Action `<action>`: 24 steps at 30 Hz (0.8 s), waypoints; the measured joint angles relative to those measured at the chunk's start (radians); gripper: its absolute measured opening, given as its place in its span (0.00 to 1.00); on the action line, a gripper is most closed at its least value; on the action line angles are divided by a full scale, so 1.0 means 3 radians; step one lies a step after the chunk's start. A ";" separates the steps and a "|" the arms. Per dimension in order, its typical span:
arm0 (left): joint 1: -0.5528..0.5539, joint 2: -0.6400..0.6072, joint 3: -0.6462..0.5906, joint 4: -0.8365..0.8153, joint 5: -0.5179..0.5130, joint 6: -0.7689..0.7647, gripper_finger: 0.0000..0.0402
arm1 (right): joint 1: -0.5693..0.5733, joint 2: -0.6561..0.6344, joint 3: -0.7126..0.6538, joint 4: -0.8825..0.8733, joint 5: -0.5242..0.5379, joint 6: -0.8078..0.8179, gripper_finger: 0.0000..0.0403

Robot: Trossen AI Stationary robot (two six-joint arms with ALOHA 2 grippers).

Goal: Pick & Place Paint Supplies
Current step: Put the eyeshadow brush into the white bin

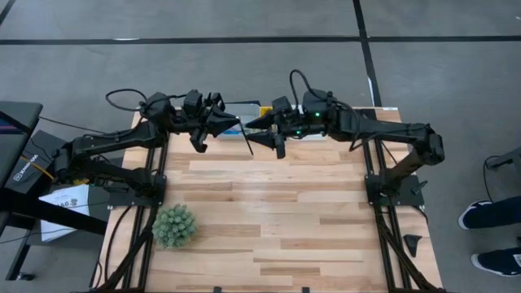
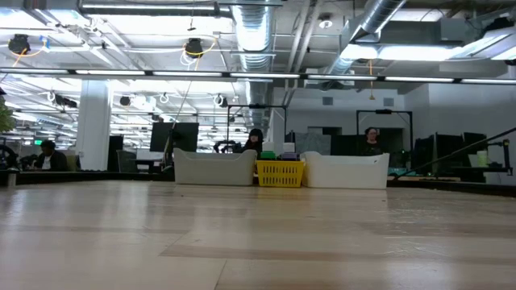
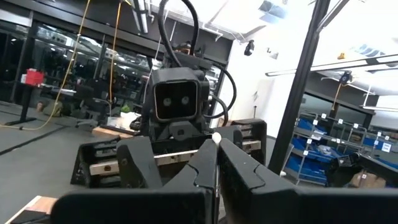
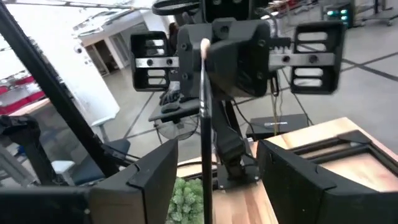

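A: Brush — thin, dark handle, pale tip at its upper end, upright in the right wrist view between the two arms' grippers. From above it shows as a thin dark line slanting down over the table's far edge, near the trays.

B: Who has it?

A: Left gripper. Its fingers are fully closed on the handle; in the left wrist view the pale tip pokes up just above where they meet.

B: And the right gripper?

A: Facing the left one, tip to tip, above the far side of the table. Its fingers stand well apart, one on each side of the brush, not touching it.

B: Anything else on the table?

A: Plant ball, near the left edge on the near side, well apart from both grippers. At the far edge, a yellow tray sits between two white trays.
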 joint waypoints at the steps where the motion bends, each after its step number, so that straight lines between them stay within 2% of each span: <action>1: 0.0000 0.0000 0.0000 0.0002 0.0001 0.0000 0.00 | -0.0012 0.0035 0.0049 -0.0003 -0.0048 -0.0008 0.53; 5: 0.0000 0.0000 0.0000 0.0000 0.0001 0.0000 0.00 | -0.0045 0.0204 0.0265 -0.0030 -0.0230 -0.0020 0.53; 14: 0.0003 0.0000 0.0000 -0.0007 0.0001 0.0010 0.00 | -0.0069 0.0494 0.0746 -0.0545 -0.0591 -0.0031 0.53; 24: 0.0010 -0.0010 0.0000 -0.0004 0.0002 0.0034 0.00 | -0.0071 0.0462 0.0836 -0.0833 -0.0594 -0.0031 0.53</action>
